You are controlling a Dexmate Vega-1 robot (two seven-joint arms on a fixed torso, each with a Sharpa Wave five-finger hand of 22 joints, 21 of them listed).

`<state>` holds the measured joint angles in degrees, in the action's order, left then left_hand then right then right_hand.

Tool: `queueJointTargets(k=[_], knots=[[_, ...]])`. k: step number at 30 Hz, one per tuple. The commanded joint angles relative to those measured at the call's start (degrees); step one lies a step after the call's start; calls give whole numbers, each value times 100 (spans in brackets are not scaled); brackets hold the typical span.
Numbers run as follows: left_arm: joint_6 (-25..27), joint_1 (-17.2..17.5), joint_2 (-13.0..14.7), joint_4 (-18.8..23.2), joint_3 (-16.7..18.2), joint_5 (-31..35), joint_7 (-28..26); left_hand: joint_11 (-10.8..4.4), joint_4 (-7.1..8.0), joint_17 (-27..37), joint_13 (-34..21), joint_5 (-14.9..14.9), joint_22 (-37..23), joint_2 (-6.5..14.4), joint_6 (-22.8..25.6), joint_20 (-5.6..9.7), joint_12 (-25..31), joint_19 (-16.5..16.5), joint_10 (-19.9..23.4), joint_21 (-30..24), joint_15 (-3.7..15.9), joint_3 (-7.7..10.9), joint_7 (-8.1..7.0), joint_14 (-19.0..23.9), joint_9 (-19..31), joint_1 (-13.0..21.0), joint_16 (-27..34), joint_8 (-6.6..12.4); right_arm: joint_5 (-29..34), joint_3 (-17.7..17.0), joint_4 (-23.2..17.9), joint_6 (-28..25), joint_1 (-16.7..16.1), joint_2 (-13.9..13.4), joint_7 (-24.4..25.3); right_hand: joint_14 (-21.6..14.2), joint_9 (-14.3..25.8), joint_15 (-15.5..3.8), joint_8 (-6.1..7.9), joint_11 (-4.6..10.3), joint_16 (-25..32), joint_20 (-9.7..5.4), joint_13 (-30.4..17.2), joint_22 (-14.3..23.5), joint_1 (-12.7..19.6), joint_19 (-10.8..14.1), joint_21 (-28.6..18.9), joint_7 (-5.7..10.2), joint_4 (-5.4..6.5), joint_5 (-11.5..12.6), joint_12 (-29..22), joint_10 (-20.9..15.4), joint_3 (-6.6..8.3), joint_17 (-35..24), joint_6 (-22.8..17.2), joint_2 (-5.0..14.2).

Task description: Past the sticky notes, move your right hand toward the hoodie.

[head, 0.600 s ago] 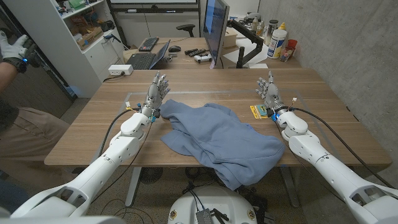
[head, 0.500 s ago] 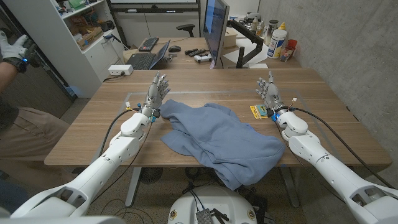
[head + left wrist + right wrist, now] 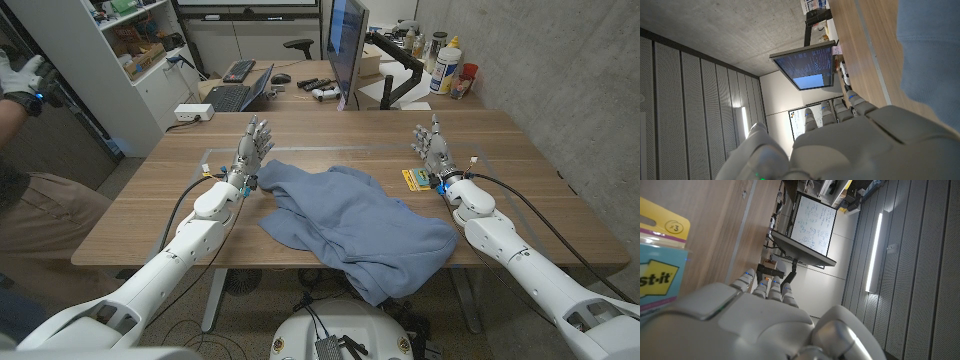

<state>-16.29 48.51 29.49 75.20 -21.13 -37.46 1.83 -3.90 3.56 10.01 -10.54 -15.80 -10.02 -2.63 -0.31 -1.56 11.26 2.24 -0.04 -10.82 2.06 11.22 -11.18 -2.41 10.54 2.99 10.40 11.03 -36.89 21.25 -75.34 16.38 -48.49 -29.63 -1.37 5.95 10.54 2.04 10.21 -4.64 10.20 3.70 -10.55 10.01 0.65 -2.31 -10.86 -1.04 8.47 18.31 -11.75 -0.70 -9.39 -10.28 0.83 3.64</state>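
A blue hoodie [image 3: 352, 222] lies crumpled across the middle of the wooden table [image 3: 530, 200], reaching the front edge; its fabric [image 3: 932, 55] shows in the left wrist view. A yellow pack of sticky notes [image 3: 416, 179] lies just right of the hoodie, and its label [image 3: 657, 275] shows close in the right wrist view. My right hand [image 3: 433, 150] points forward, level, with fingers apart just right of the notes, holding nothing. My left hand [image 3: 250, 152] points forward, level, with fingers apart at the hoodie's left edge, holding nothing.
A monitor [image 3: 346, 50] on an arm stands behind the table, with a desk of laptops and keyboards [image 3: 238, 85] further back. Bottles [image 3: 448, 68] stand at the back right. A person's gloved hand [image 3: 22, 78] and leg show at the left edge.
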Motion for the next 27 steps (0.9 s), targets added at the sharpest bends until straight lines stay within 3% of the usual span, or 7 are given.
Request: queueJointTargets(k=[1, 27], knots=[[-18, -62, -16, -75, -35, 14, 76, -46, -13, 26, -23, -16, -11, -22, 15, -2, 27, 57, -6, -29, 113, 39, -45, -43, 26, 30, 28, 24, 181, 7, -193, 21, -78, -120, 142, 42, 7, 18, 49, -24, 36, 43, -15, 29, -6, -20, -35, -26, -2, 24, -35, 3, -53, -12, 16, 41], [8, -62, 63, -1, -27, 59, 69, -49, -24, 26, -23, -9, -11, -12, 16, -1, 26, 56, -9, -30, 97, 30, -43, -53, 26, 31, 27, 22, 759, 9, -717, 36, -234, -475, 504, 106, 6, 14, 56, -7, 16, 38, -15, 30, 7, -86, -15, -23, -6, 30, -28, 37, -55, -11, 19, 76]])
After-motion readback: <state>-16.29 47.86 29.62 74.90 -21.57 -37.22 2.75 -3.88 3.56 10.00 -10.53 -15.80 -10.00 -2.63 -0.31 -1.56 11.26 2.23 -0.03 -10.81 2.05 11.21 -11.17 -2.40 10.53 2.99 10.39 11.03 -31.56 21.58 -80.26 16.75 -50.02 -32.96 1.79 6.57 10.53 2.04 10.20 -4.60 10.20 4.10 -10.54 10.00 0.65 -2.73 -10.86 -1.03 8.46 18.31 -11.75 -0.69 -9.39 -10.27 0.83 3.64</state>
